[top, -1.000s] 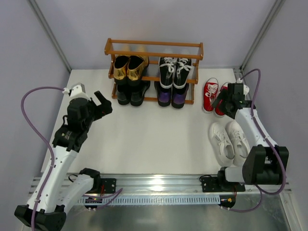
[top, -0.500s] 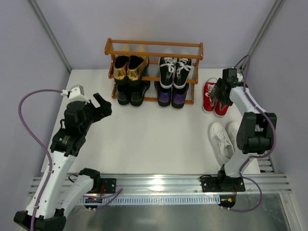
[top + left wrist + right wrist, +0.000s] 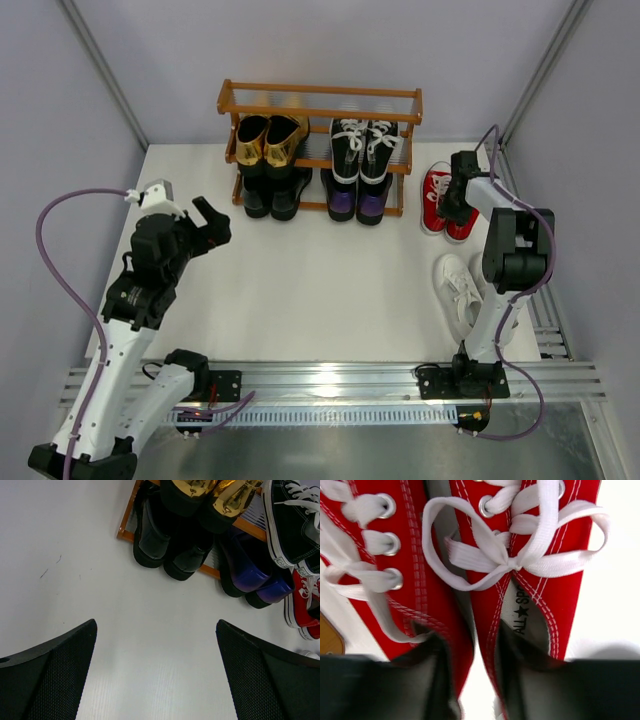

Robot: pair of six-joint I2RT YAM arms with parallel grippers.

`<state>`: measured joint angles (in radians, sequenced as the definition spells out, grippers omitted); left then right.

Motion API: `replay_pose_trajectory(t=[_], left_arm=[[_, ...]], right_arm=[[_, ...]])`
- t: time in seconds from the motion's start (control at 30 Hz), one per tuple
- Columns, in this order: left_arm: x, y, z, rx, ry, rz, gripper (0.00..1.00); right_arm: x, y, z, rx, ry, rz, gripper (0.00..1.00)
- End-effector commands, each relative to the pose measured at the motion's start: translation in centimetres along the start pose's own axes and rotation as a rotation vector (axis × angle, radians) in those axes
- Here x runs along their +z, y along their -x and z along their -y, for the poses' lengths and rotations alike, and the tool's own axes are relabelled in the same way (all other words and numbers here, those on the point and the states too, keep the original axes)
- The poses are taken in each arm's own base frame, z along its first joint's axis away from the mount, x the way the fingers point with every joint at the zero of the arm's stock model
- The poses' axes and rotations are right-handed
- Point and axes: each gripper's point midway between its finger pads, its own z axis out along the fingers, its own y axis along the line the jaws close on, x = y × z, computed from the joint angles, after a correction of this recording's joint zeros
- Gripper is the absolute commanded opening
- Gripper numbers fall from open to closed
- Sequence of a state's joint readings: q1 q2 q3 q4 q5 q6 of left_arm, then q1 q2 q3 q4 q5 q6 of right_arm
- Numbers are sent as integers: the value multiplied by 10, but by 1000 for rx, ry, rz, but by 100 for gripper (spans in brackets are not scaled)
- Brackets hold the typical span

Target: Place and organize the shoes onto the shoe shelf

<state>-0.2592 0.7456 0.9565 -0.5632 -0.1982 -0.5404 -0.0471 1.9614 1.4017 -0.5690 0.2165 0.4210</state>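
Observation:
The shoe shelf (image 3: 320,92) stands at the back. It holds gold loafers (image 3: 268,140) and black-and-white sneakers (image 3: 362,145) on the middle tier. Glossy black dress shoes (image 3: 270,197) and purple loafers (image 3: 357,206) are on the bottom tier. The red sneakers (image 3: 436,192) stand on the table right of the shelf. My right gripper (image 3: 457,203) is down over their heels. In the right wrist view (image 3: 476,650) one finger (image 3: 420,680) is inside each shoe opening, astride the two inner walls, with a gap still between the shoes (image 3: 540,595). My left gripper (image 3: 212,222) is open and empty (image 3: 155,640).
The white sneakers (image 3: 462,292) lie on the table near the right arm, partly hidden by it. The shelf's top tier holds nothing. Grey walls close in the left, back and right sides. A metal rail (image 3: 330,385) runs along the near edge.
My right arm has swung its gripper left and down onto the heels of the red sneakers. My left arm has barely moved.

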Motion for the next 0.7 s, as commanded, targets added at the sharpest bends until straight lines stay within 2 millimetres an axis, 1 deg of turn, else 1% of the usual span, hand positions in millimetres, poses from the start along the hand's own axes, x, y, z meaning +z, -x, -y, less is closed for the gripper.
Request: replay_pose_trajectory(t=[0.0,0.07,0.1,0.13,0.17,0.2,0.23,0.27,0.3,0.33,0.37,0.43,0.47,0.53,0.57,0.63,0.67], left_arm=[[-3,0,-4,19,6,4,100],[-4,0,-4,18,8,3,100],[-5,1,-4,16,7,6,100],[-5,1,-3,18,3,6,100],[-6,1,-3,18,3,6,100],[-6,2,-3,16,5,7,100],[-7,1,-3,18,3,6,100],[-7,2,-3,15,3,9,100],[-8,2,-3,16,2,9,100],[-8,3,-3,16,2,9,100],[-9,4,-2,15,0,12,100],[-9,4,-2,16,2,11,100],[-10,6,-2,16,0,15,100],[-11,8,-1,15,-2,19,100],[-11,8,-1,15,0,19,100],[-14,10,-1,14,-2,25,100],[-13,8,-2,15,0,21,100]], right_arm=[[-1,-2,-1,-5,11,-12,33],[-13,6,-1,2,22,20,20],[-19,10,0,8,24,37,9],[-33,20,2,13,23,75,5],[-42,24,3,12,23,91,4],[-53,35,4,16,22,124,4],[-63,41,5,19,24,146,4],[-85,51,7,27,35,188,4],[-100,64,6,36,47,228,4],[-114,72,8,42,49,261,4],[-141,86,9,60,69,323,4],[-171,100,12,71,89,391,4],[-202,112,14,91,119,461,4],[-233,122,13,94,167,525,4],[-265,132,14,107,211,599,4],[-297,138,13,103,258,661,4],[-318,144,12,106,284,709,4]])
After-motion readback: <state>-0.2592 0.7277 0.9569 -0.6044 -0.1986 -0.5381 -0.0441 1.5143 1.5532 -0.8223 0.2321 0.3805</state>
